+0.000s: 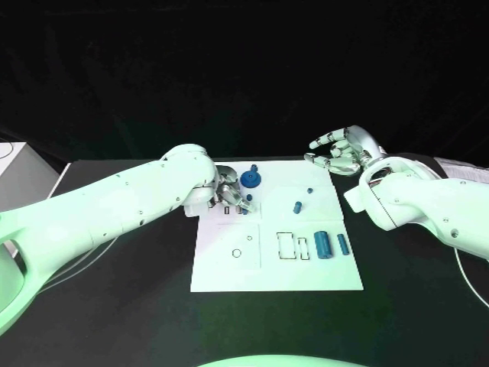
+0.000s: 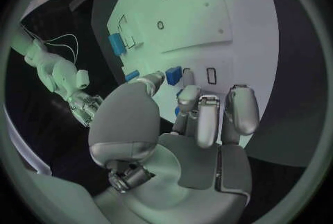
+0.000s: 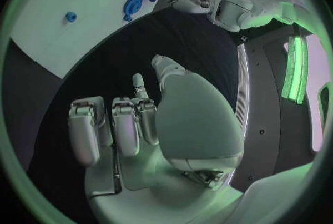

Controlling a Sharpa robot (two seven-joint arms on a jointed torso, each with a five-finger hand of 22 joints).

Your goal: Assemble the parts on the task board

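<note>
At the far left corner of the board (image 1: pixel 276 277), the left hand (image 1: pixel 231 196) is low over the white surface, with its fingers bent down around a small blue part (image 2: pixel 173 75); I cannot tell if it really holds the part. A round blue part (image 1: pixel 252 180) stands just beside this hand, and two blue cylinders (image 1: pixel 333 244) lie near the board's right edge. The right hand (image 1: pixel 339 151) hangs off the board, past its far right corner, with fingers curled loosely and holding nothing.
</note>
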